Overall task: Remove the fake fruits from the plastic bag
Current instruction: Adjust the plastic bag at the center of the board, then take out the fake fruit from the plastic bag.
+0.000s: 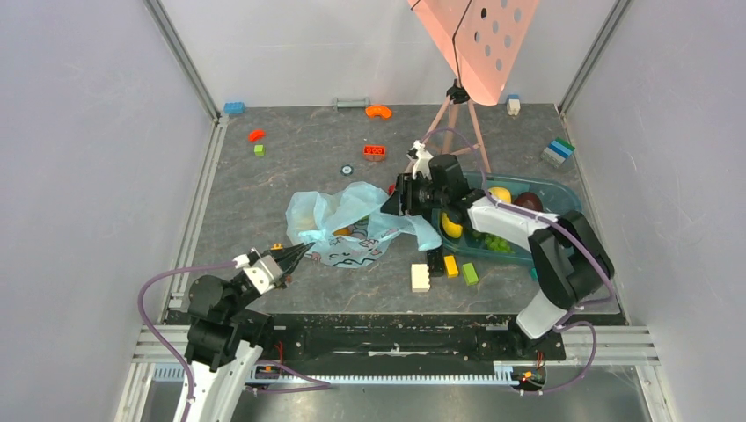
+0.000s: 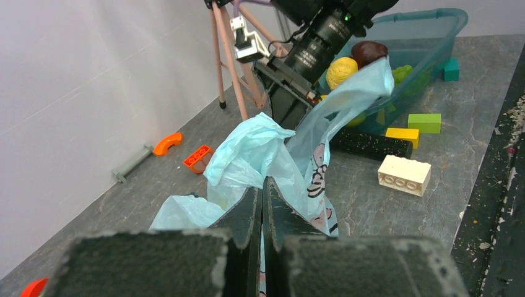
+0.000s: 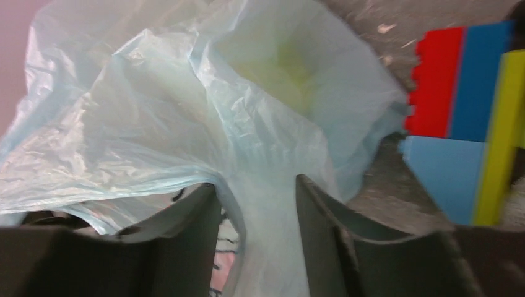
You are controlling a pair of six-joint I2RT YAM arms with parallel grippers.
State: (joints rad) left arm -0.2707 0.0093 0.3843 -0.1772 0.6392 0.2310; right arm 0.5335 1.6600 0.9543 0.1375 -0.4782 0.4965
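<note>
Your left jaws are clenched on the near edge of the crinkly light blue plastic bag (image 1: 352,220), crumpled on the grey worktop (image 1: 299,149) beside the teal see-through tub (image 1: 550,184). Your right jaws stand parted, bag film between them; a glossy yellow lemon (image 1: 500,193) sits in the tub.

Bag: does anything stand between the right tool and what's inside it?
Yes, the bag's own film: a fold lies between the right tool's parted jaws, and a yellow-green shape shows only through the plastic beyond it.
</note>
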